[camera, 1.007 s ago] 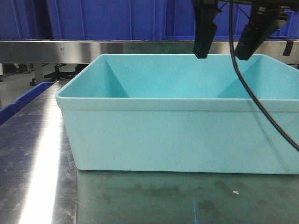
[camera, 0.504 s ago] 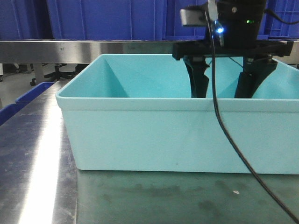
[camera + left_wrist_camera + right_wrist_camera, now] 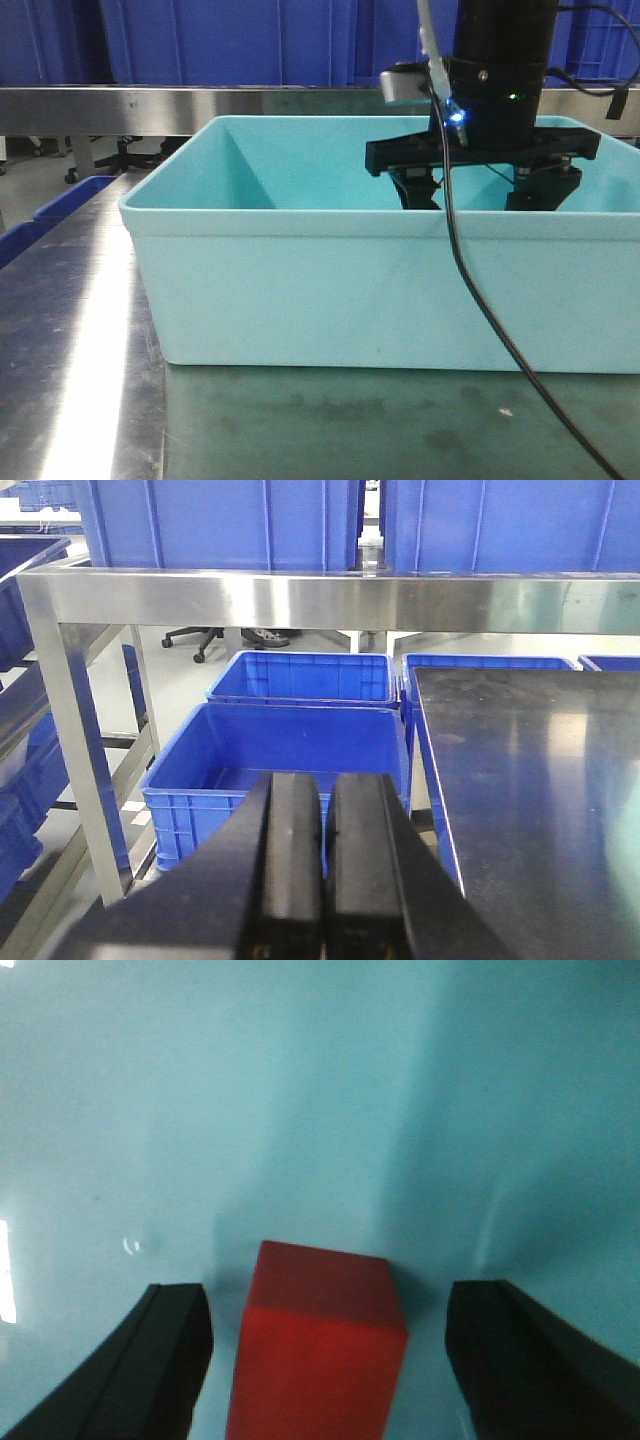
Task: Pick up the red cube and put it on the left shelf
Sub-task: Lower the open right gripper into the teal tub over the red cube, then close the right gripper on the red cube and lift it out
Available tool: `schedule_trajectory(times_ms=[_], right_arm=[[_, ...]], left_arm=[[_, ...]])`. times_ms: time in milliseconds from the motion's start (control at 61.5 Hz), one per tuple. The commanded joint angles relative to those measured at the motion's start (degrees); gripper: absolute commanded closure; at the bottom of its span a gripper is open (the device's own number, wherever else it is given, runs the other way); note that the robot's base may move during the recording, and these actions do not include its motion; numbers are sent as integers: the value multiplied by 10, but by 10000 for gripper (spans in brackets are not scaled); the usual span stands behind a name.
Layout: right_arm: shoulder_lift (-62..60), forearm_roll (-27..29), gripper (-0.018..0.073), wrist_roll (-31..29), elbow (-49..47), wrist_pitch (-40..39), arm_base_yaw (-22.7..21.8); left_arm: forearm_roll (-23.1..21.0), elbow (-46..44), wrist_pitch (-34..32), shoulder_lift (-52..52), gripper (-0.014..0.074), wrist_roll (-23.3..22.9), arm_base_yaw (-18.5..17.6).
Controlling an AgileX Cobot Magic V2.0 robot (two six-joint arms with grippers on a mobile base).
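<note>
The red cube (image 3: 318, 1345) stands on the teal floor of the bin in the right wrist view, between my right gripper's (image 3: 330, 1310) two black fingers. That gripper is open, with a gap on each side of the cube. From the front, the right gripper (image 3: 482, 197) has sunk into the teal bin (image 3: 300, 290); the near wall hides its fingertips and the cube. My left gripper (image 3: 325, 810) is shut with nothing in it, held off the table's left edge. A steel shelf (image 3: 300, 598) runs across behind it.
Blue crates (image 3: 290, 755) sit on the floor left of the dark table (image 3: 530, 770). More blue crates (image 3: 230, 40) stand on the steel shelf (image 3: 200, 105) behind the bin. A black cable (image 3: 480, 300) hangs from the right arm over the bin's front wall.
My right gripper has come down from above the bin's rim into the bin, its fingers now below the front wall. The bin has not moved.
</note>
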Motion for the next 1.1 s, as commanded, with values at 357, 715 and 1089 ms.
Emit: schedule_trajectory(times_ms=[357, 715, 1089], right_arm=[[-27, -7, 453, 1, -20, 8, -2], [-132, -13, 501, 1, -22, -25, -2], [-340, -67, 501, -17, 72, -90, -1]], left_arm=[[-4, 13, -49, -10, 495, 0, 1], [-4, 13, -49, -10, 495, 0, 1], [-4, 13, -49, -10, 495, 0, 1]])
